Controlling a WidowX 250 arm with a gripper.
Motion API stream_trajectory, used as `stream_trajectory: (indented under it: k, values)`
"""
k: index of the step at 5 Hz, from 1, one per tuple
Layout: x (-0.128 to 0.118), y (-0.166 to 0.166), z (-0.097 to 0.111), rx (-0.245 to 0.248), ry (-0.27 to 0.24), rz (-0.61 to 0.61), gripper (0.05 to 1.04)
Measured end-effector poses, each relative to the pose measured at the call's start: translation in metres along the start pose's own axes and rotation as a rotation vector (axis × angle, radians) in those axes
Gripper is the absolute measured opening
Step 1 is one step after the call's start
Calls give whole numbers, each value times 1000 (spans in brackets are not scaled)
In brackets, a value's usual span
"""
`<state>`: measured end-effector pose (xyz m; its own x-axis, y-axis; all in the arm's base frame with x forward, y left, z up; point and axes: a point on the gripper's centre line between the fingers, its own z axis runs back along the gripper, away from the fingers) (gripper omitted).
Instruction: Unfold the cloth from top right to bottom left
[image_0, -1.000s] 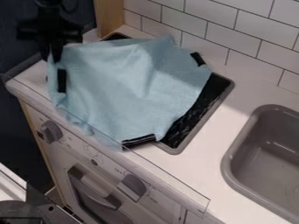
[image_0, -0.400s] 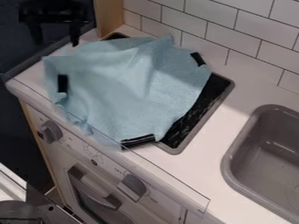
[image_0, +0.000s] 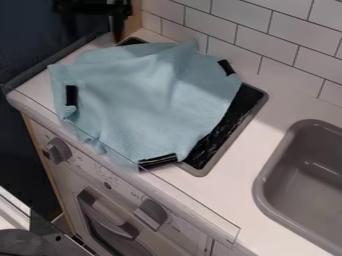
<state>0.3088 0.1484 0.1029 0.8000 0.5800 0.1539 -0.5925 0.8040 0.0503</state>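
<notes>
"Gripper (image_0: 93, 31) first: where is it?"

"At the top edge of the view, left of centre, pointing down beside the wooden post (image_0: 135, 22). One finger shows plainly, out at the right end of the dark body; the other is dim against the dark background. They stand wide apart, with nothing between them."

"And the cloth (image_0: 147, 100)?"

"Light blue, spread across the toy kitchen's counter (image_0: 287, 107) and over much of the black stove panel (image_0: 230, 127). Its upper edge lies just below the gripper in the view, apart from it."

"Which way does it point?"

"Its lower corner points down the view, to the counter's front edge. Another points left, and a third points up and to the right, at the tiled wall (image_0: 260, 30)."

"Is there a long axis?"

"Hardly. It's about as broad as it is long, so I can't name one."

"What of the black patches?"

"Three show. The left patch (image_0: 71, 96) runs nearly up and down the view; the lower patch (image_0: 158, 160) lies almost level, rising a little to the right; the upper right patch (image_0: 228, 67) slants down to the right."

"Is it flat?"

"No, soft ridges cross the middle, a layer doubles along the upper left, and the lower left edge is ruffled."

"Anything nearby?"

"The grey sink (image_0: 314, 185), to the right, well apart from the cloth."
</notes>
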Motion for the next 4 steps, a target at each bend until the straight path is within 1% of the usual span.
stream_trajectory:
  k: [1, 2, 3, 4]
  values:
    - [-17, -47, 7, -42, 42, -109, 1004]
    - [-38, -92, 5, -73, 85, -231, 1004]
    - [-56, -110, 9, -100, 133, -295, 1004]
    - [-85, -115, 9, -90, 163, -358, 1004]
